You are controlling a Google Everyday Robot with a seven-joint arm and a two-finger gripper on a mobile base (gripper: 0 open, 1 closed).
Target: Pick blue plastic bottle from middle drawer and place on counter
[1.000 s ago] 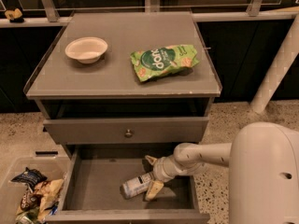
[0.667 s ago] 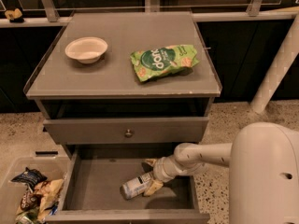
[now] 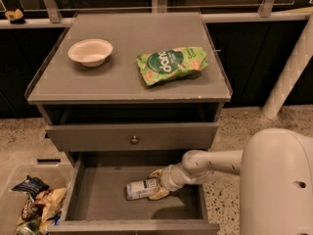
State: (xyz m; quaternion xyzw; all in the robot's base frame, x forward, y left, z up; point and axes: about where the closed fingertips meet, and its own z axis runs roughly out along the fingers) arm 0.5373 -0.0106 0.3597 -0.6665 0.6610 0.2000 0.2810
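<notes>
Lying on its side in the wide grey wooden drawer (image 3: 98,196), the small clear plastic bottle with a pale blue label (image 3: 141,189) stretches left to right. The robot's gripper claw (image 3: 158,185) sits at its right end. I cannot tell if the claw is squeezing. One bottle, one claw. Up on the flat grey counter (image 3: 122,80): one green snack bag (image 3: 171,65), one white bowl (image 3: 90,51).

Tabletop (image 3: 122,80) grey, front edge chipped pale. Bowl (image 3: 90,51) white. Snack bag (image 3: 171,65) green, white lettering. Bottle (image 3: 141,189) label pale blue-white, dark print. Gripper (image 3: 157,185) tan, at bottle's end inside grey drawer (image 3: 98,197). Floor (image 3: 244,124) speckled beige.
</notes>
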